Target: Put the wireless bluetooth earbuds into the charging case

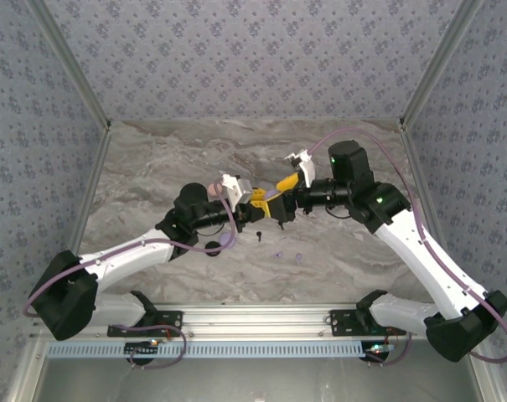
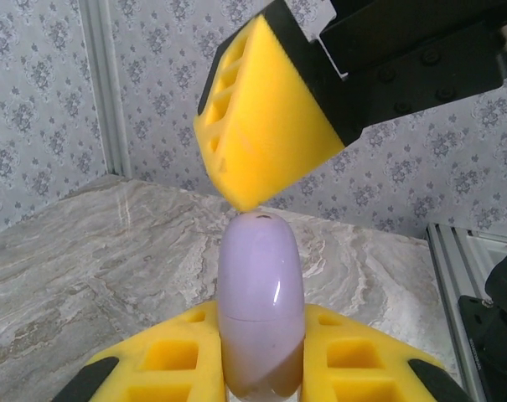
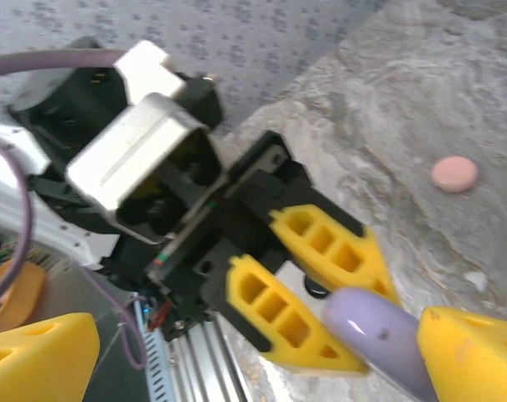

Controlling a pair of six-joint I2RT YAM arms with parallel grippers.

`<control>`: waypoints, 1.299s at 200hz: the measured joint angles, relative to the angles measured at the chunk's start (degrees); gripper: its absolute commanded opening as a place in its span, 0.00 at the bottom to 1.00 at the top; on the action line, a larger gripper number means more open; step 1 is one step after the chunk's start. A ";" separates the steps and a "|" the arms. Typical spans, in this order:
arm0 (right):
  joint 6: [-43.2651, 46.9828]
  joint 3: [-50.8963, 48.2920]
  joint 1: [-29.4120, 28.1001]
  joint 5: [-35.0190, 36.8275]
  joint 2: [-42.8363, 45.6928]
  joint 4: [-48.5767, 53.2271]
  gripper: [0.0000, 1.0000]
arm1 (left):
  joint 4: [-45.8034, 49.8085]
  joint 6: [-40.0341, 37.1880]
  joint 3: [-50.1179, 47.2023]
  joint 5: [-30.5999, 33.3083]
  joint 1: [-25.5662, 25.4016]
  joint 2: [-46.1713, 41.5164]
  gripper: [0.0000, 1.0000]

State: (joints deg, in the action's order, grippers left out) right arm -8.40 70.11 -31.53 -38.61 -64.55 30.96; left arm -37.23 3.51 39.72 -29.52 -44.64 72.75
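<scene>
Charging case (image 2: pixel 260 285), lid shut, pinched in our left gripper (image 2: pixel 261 352). Right gripper (image 1: pixel 287 199) (jaws spread) at its 12 o'clock; we judge a handover to it next

Lavender charging case (image 2: pixel 261 285), a glossy capsule with its seam shut, stood upright at bottom centre of the left wrist view, pinched in the left gripper (image 2: pixel 261 356). Two tiny black earbuds (image 1: pixel 260 234) lay on the marble table (image 1: pixel 345 255), mid-frame overhead.
</scene>
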 measured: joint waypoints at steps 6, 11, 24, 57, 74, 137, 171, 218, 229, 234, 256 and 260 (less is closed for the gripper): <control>0.04 0.00 0.15 1.68 0.24 0.44 1.00 | 0.15 0.02 0.00 0.35 0.02 0.00 0.00; 0.07 0.00 0.31 3.23 0.57 0.70 1.00 | 0.33 0.07 0.00 0.61 0.02 0.00 0.00; 0.07 -0.37 1.29 7.08 2.32 0.42 1.00 | 1.18 0.26 0.00 1.31 0.35 -0.07 0.00; -1.77 -7.26 6.43 11.96 11.67 -5.33 1.00 | 3.34 3.93 -0.61 1.66 5.88 -1.09 0.00; -3.78 -10.84 8.87 12.48 14.84 -8.61 1.00 | 5.90 6.12 -1.68 0.04 11.47 -2.14 0.00; -13.44 -18.43 13.66 8.50 12.66 -19.58 1.00 | 23.67 11.67 -2.03 -9.60 29.11 -1.88 0.00; -14.86 -18.49 13.66 7.10 11.45 -21.31 1.00 | 31.34 14.32 -1.70 -11.47 32.00 5.44 0.00; -14.69 -18.47 13.66 6.91 11.58 -20.92 1.00 | 36.44 15.67 -1.16 -10.95 32.24 15.54 0.01; -14.67 -18.47 13.66 6.91 11.65 -20.52 1.00 | 36.68 15.69 -0.98 -10.78 32.24 16.90 0.06; -14.67 -18.47 13.66 6.91 11.67 -20.41 1.00 | 36.68 15.69 -0.87 -10.54 32.24 17.44 0.08; -14.60 -18.47 13.66 6.93 11.67 -19.91 1.00 | 36.65 15.69 -0.63 -9.42 32.24 19.04 0.14; -14.56 -18.47 13.66 6.93 11.67 -19.82 1.00 | 36.63 15.69 -0.55 -9.31 32.24 19.32 0.16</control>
State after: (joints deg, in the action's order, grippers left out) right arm -22.96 51.64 -17.87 -31.68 -52.88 11.14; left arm -0.60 19.20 39.18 -38.83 -12.40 92.07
